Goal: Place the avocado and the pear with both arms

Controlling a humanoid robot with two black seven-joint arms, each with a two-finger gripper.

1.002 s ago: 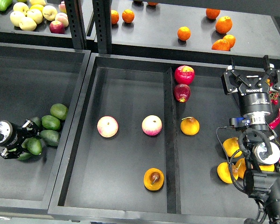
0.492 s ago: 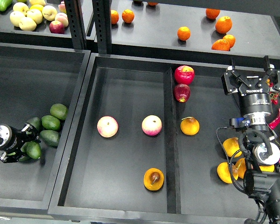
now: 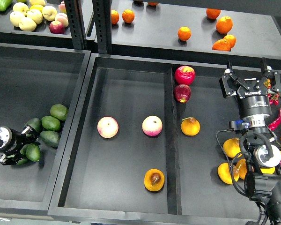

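My left gripper (image 3: 24, 146) comes in at the left edge over the left tray and is shut on a dark green avocado (image 3: 32, 152), right by a small pile of other avocados (image 3: 51, 123). The pear (image 3: 154, 180), orange-yellow with a dark brown spot, lies near the front of the middle tray's left compartment, next to the divider (image 3: 169, 140). My right gripper (image 3: 246, 71) is open and empty, pointing away over the back of the right compartment, far from the pear.
Two pink-yellow apples (image 3: 107, 127) (image 3: 152, 125) lie mid-compartment. Two red apples (image 3: 185, 75) and a stemmed orange-yellow fruit (image 3: 190, 126) lie right of the divider. Yellow-orange fruits (image 3: 232, 147) sit by my right arm. A rear shelf holds oranges (image 3: 184, 33) and apples.
My left gripper has drawn back to the left and slightly down, with the avocado moving along in it. My right gripper has shifted slightly down and left, still open.
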